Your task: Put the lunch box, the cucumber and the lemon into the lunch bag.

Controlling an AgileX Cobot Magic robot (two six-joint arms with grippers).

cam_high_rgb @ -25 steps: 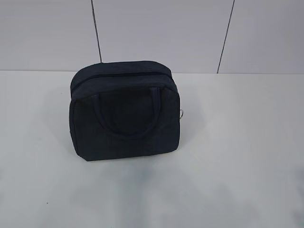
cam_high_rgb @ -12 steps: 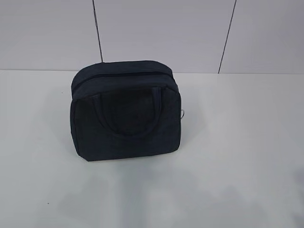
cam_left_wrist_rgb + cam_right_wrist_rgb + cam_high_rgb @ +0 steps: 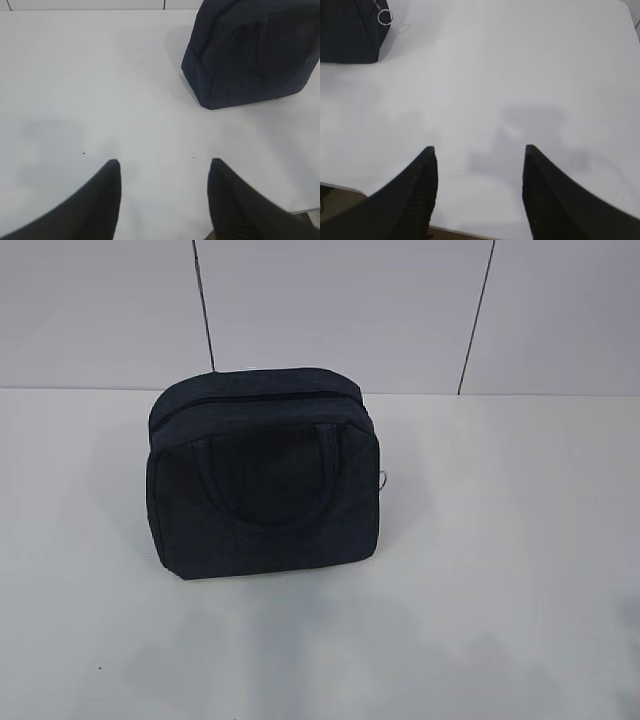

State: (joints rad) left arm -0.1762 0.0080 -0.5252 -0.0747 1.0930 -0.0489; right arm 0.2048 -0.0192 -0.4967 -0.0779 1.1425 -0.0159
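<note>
Two open pincers (image 3: 164, 165) (image 3: 477, 150) near table edge (image 3: 340, 187).

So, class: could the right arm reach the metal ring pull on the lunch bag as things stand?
Probably yes. The ring pull hangs on the side of the lunch bag facing the right end effector, which is open, with only bare table between them.

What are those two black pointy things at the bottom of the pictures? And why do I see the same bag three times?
Those pointy things are a robot's fingers. It has two arms, each with a camera on its wrist. One picture looks past the left gripper, another past the right gripper. Both are open and hold nothing. The third camera looks at the white table from the front. The dark lunch bag stands on it, looking zipped shut, with a metal ring pull on its side. No other things show on the table.
</note>
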